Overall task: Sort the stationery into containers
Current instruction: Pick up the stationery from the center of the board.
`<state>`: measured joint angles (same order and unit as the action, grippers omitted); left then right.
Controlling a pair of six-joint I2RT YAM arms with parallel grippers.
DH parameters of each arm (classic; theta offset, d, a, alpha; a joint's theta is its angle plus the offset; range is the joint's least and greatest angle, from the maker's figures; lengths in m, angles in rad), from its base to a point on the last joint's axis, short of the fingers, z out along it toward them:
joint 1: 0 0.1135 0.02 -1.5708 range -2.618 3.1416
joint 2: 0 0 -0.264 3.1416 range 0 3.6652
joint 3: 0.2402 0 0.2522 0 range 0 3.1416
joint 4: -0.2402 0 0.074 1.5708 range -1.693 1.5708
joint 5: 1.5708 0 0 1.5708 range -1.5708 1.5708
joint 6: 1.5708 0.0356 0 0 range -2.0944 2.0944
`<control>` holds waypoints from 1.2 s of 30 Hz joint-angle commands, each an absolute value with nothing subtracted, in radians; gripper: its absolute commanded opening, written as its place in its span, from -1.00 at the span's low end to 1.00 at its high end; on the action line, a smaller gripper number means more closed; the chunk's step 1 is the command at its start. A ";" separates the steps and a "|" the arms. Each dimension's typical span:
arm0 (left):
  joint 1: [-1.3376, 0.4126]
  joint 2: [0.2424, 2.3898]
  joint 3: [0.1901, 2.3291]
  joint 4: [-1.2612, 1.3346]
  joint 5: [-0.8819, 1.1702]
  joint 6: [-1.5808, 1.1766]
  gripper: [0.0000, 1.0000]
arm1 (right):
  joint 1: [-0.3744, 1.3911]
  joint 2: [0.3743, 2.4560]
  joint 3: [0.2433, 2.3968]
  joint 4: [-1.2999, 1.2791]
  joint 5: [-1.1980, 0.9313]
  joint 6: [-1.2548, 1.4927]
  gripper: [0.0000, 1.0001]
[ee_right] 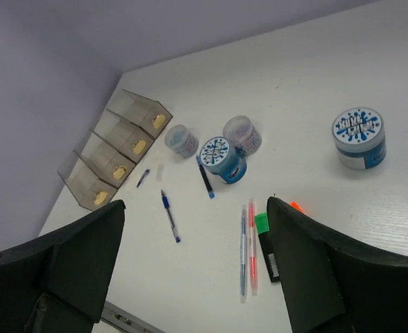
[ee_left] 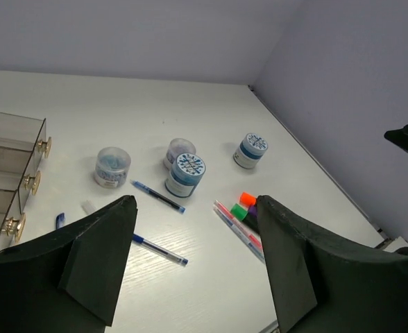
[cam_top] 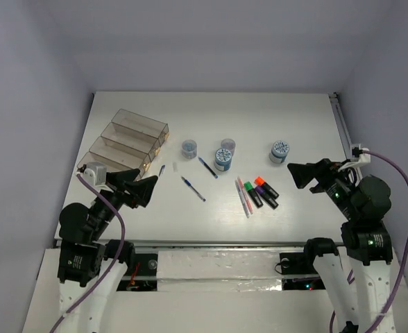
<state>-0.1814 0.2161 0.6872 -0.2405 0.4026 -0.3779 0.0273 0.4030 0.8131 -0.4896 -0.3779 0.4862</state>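
Left gripper [cam_top: 143,187] and right gripper [cam_top: 300,173] are hovering wide open, gripping nothing. Sorting is seemingly not yet beginning: patterned tubs [cam_top: 279,150], pens [cam_top: 193,188] and markers [cam_top: 265,192] are all lying on the table [cam_top: 294,111], beside apparently empty compartments [cam_top: 131,132].

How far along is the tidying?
Nothing looks done: the four joined smoky clear plastic compartments appear empty. Nothing is in hand; the left tool and right tool are open. Still to sort: the round blue-patterned tubs, blue and pink pens and capped black markers all lie on the white table.
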 commanded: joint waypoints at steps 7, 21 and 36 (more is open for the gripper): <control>-0.184 0.256 0.773 -0.265 0.328 -0.322 -0.24 | 0.023 0.374 0.864 -0.440 -0.319 0.469 -1.00; -0.184 0.325 0.695 -0.227 0.264 -0.370 -1.00 | 0.433 0.906 0.886 -0.325 -0.193 0.431 -1.00; -0.184 0.322 0.673 -0.222 0.252 -0.387 -0.59 | 0.741 1.582 1.259 -0.400 0.347 0.299 0.97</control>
<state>-0.1814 0.3317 0.6800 -0.2729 0.2558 -0.3763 0.7345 1.5005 1.1725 -0.3965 0.2134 0.3447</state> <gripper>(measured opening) 0.195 0.980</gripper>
